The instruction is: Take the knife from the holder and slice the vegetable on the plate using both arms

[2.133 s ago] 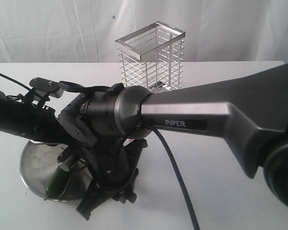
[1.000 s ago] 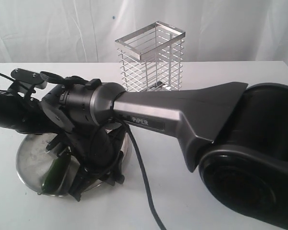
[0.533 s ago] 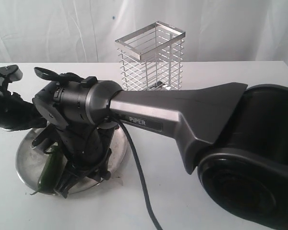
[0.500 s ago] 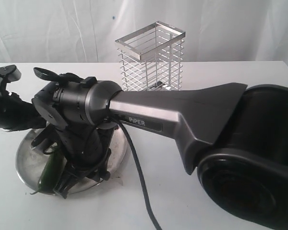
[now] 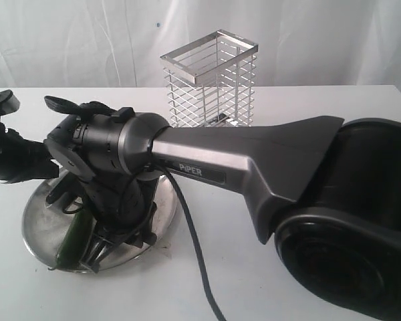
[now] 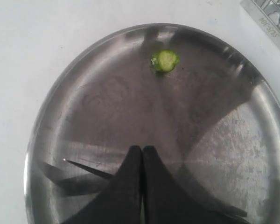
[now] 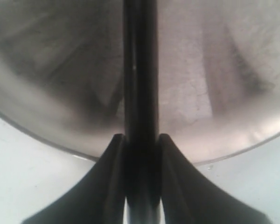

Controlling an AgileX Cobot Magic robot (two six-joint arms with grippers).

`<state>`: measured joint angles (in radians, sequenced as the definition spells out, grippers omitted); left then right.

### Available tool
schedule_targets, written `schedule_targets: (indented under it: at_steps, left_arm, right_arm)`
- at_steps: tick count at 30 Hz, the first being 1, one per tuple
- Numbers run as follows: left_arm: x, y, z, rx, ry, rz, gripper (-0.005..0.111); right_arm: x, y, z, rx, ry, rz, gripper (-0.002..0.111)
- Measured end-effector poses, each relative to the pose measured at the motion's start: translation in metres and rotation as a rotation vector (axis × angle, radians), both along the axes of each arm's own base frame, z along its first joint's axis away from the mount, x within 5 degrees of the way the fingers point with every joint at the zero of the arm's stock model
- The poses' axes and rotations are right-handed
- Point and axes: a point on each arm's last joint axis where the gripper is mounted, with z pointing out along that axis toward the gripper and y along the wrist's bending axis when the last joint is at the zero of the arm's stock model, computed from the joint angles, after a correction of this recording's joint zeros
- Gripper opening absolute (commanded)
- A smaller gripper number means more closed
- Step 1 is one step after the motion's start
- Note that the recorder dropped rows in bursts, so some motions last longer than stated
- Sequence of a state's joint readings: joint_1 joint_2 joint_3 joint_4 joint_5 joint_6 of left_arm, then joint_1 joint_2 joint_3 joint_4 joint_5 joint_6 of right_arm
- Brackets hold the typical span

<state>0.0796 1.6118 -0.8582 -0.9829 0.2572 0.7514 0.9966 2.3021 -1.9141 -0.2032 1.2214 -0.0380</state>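
The round steel plate (image 5: 39, 215) lies at the front left, with the dark-green vegetable (image 5: 76, 237) near its front rim. My right gripper (image 5: 103, 249) points down at the plate beside the vegetable, shut on the black knife (image 7: 140, 70), whose handle sits between both fingers (image 7: 113, 158). My left gripper (image 6: 142, 148) hangs shut and empty over the plate (image 6: 107, 107). A small cut slice (image 6: 165, 60) lies on the far part of the plate, and the knife's pointed tip (image 6: 84, 166) shows beside the left fingers. The wire holder (image 5: 210, 80) stands empty behind.
The left arm (image 5: 10, 159) lies low at the far left edge of the table. The right arm's grey PiPER link (image 5: 254, 157) spans the middle and hides much of the plate. A white curtain hangs behind the table.
The left gripper has let go of the vegetable, shut empty and drawn back to the left. The right arm, with the knife, has shifted left over the plate.
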Motion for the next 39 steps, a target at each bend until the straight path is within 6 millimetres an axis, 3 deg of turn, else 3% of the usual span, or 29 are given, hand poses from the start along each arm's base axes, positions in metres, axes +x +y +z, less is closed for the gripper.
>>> schedule_targets:
  at_steps: [14, 28, 39]
  left_arm:
    - [0.005, 0.007, 0.001, 0.004, -0.023, 0.125, 0.000]
    - [0.004, 0.004, 0.001, -0.033, -0.005, 0.116, 0.000]
    - [0.004, 0.004, 0.001, -0.034, -0.004, 0.117, 0.000]
  right_arm:
    - [0.003, -0.002, 0.001, -0.031, -0.034, 0.048, 0.000]
    - [0.017, -0.011, 0.002, -0.075, -0.073, 0.101, 0.000]
    - [0.013, -0.009, 0.001, -0.043, -0.027, 0.090, 0.000]
